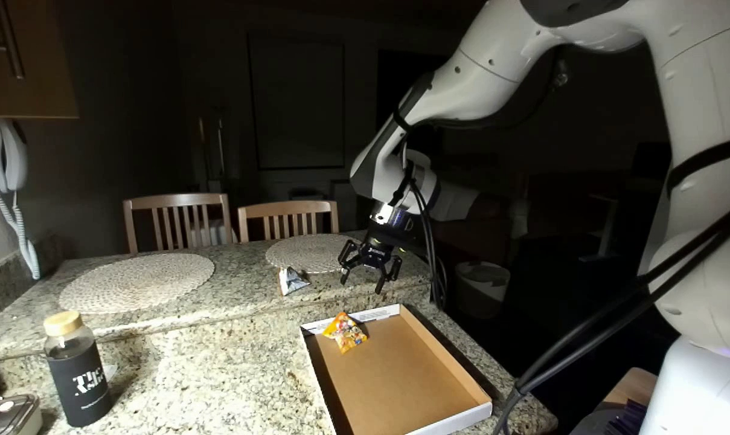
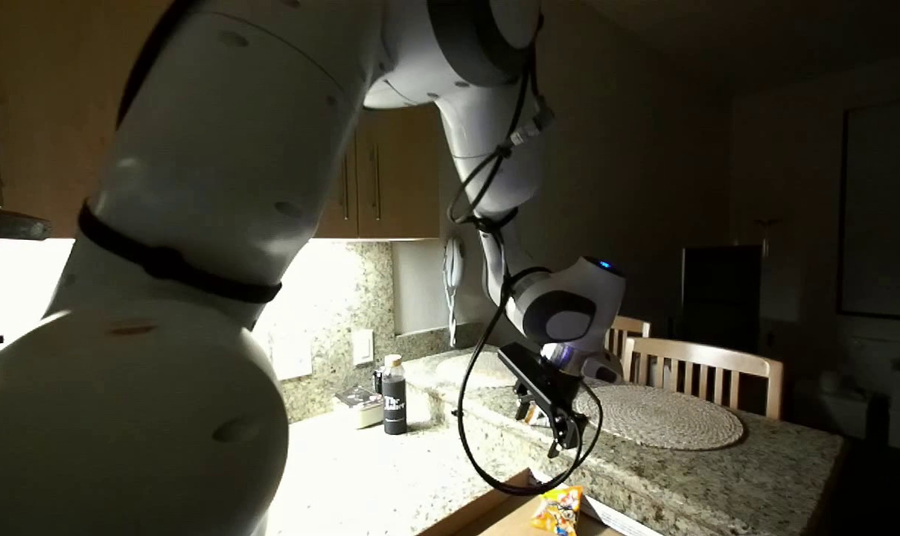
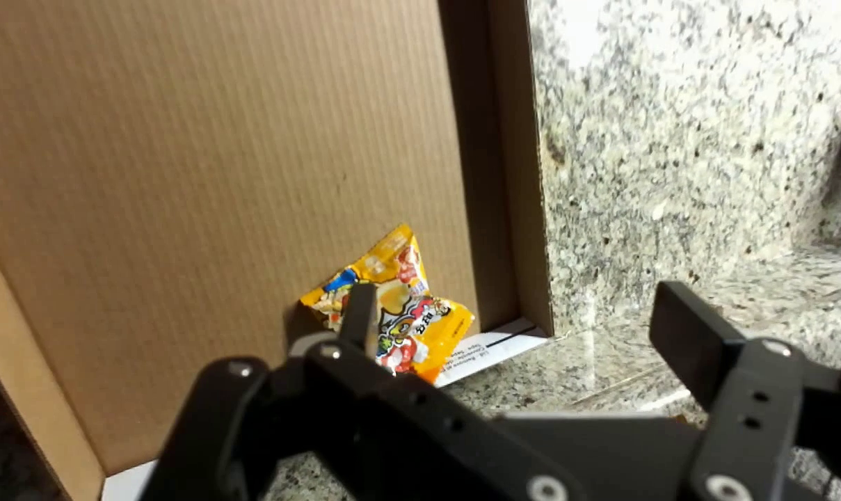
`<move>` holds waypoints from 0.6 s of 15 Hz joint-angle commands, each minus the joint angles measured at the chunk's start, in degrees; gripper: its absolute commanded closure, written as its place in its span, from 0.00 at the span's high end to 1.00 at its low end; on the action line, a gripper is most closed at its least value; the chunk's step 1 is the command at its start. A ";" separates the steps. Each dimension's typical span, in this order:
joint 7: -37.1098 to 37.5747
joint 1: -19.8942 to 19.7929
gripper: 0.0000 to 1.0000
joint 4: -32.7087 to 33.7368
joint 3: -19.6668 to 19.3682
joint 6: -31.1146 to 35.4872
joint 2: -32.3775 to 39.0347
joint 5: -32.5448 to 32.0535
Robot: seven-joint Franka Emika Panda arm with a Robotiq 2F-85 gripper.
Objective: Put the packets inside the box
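Observation:
The box (image 1: 395,380) is a shallow cardboard tray on the lower counter; it also shows in the wrist view (image 3: 239,174) and partly in an exterior view (image 2: 505,521). An orange packet (image 1: 345,332) lies inside it at the end by the raised ledge; it shows in the wrist view (image 3: 405,306) too. A silvery-white packet (image 1: 292,281) sits on the raised counter, outside the box; in an exterior view it is mostly hidden behind the gripper (image 2: 540,432). My gripper (image 1: 362,284) is open and empty, above the ledge beside the box's far end, right of the silvery packet.
A raised granite ledge (image 1: 238,308) borders the lower counter. Two round placemats (image 1: 138,281) (image 1: 307,251) lie on it. A dark bottle with a wooden lid (image 1: 78,374) and a lidded container (image 1: 11,414) stand on the lower counter. Chairs (image 1: 177,220) stand behind.

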 commanded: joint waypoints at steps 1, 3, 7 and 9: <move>4.93 6.74 1.00 -12.71 -5.93 1.09 -14.50 -7.52; 10.74 10.31 1.00 -15.84 -9.26 -1.60 -21.18 -18.24; 21.37 14.10 1.00 -10.63 -9.76 -10.67 -27.73 -38.36; 24.06 14.66 1.00 -0.75 -7.97 -16.16 -22.65 -46.62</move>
